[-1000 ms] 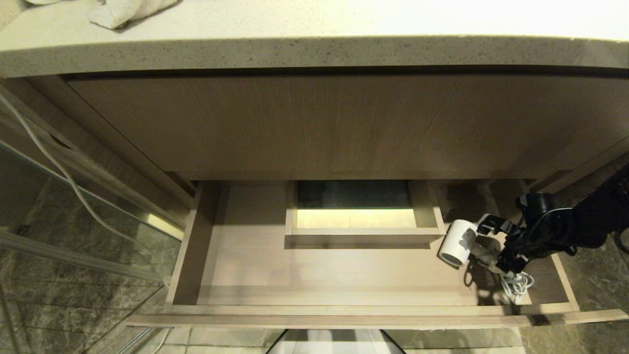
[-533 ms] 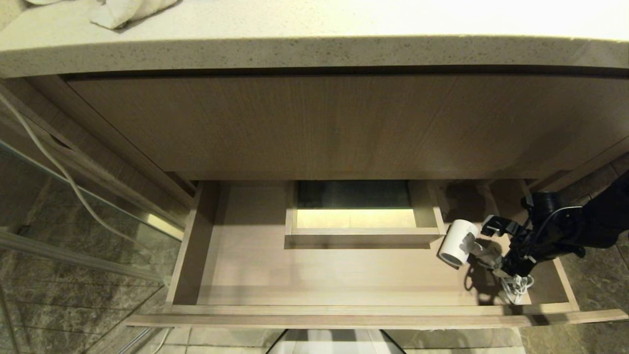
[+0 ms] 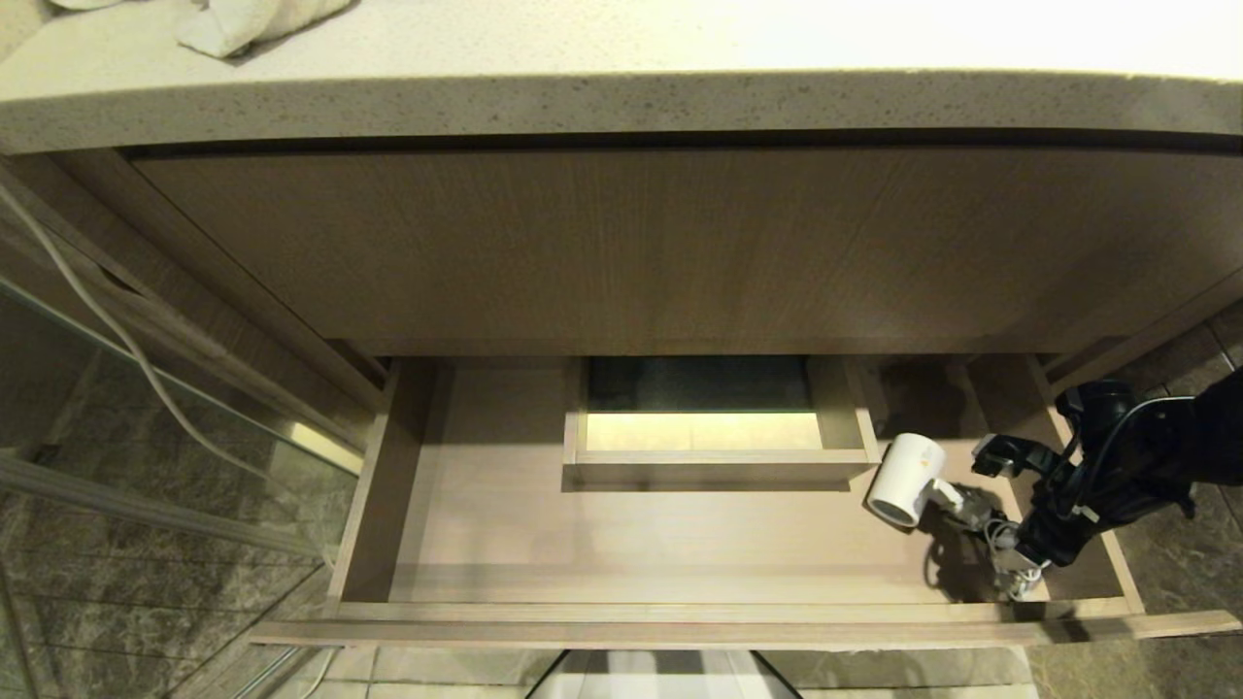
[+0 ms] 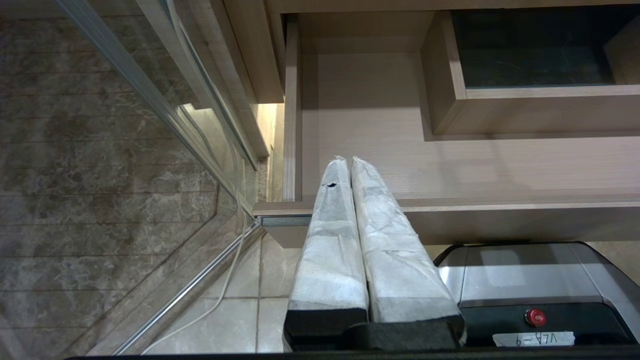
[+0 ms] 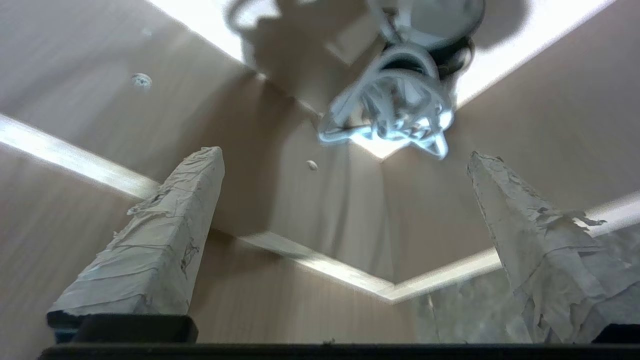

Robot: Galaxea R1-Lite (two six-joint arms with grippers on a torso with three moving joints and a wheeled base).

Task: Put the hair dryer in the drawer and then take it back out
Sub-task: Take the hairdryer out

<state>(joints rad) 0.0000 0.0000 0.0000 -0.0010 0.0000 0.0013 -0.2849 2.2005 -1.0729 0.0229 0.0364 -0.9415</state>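
White dryer (image 3: 905, 479) lies in the drawer (image 3: 680, 544), barrel away from the empty, spread right gripper (image 3: 1010, 505) (the nearer arm).

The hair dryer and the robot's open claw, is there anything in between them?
Yes, the bundled white cord. The right wrist view shows it lying between the open right gripper and the hair dryer, on the drawer floor.

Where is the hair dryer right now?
In the head view, the hair dryer lies in the open drawer's right part, beside the boxed cut-out, the open right gripper alongside.
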